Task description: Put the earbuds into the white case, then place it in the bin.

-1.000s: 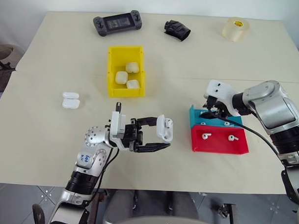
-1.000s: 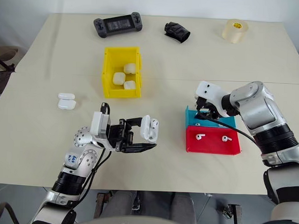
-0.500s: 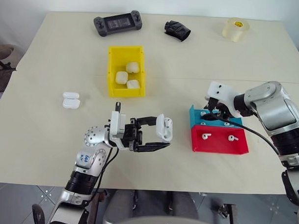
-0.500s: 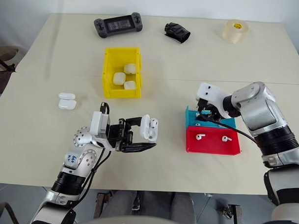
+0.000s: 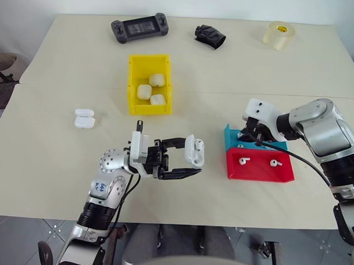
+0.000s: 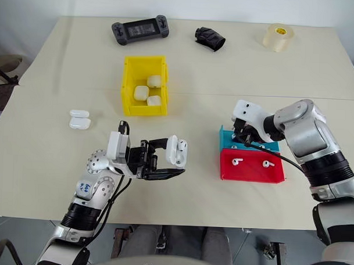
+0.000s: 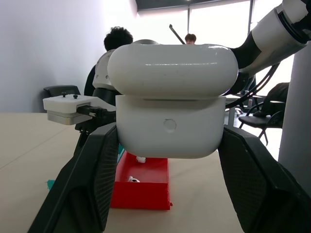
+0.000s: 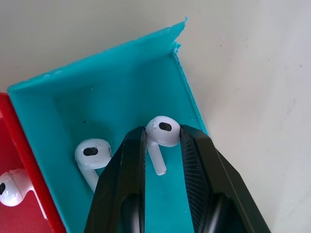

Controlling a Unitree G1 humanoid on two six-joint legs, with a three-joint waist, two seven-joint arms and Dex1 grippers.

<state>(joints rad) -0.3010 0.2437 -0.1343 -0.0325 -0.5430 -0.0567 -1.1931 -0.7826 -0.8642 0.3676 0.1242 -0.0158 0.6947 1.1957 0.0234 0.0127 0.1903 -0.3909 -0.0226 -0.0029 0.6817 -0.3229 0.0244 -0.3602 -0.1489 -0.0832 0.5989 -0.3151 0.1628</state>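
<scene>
L jaws [image 5: 190,161]: clamped on white case [image 5: 194,151], lid up, held above table [image 5: 47,174]
R jaws [image 8: 163,141]: narrow, pinching earbud [image 8: 160,133] in teal tray [image 8: 73,97]; tips hidden in head views
Bin [image 5: 131,102]: yellow, 3 cases inside, contents partly behind wall

Readable text: none can be made out in any view.
Left forearm sticker [image 5: 103,184]: blue marks, too small to read.
Tape roll [image 5: 279,34]: a dark mark on its top, illegible.
Handheld console [image 5: 139,27]: screen shows nothing readable.
</scene>
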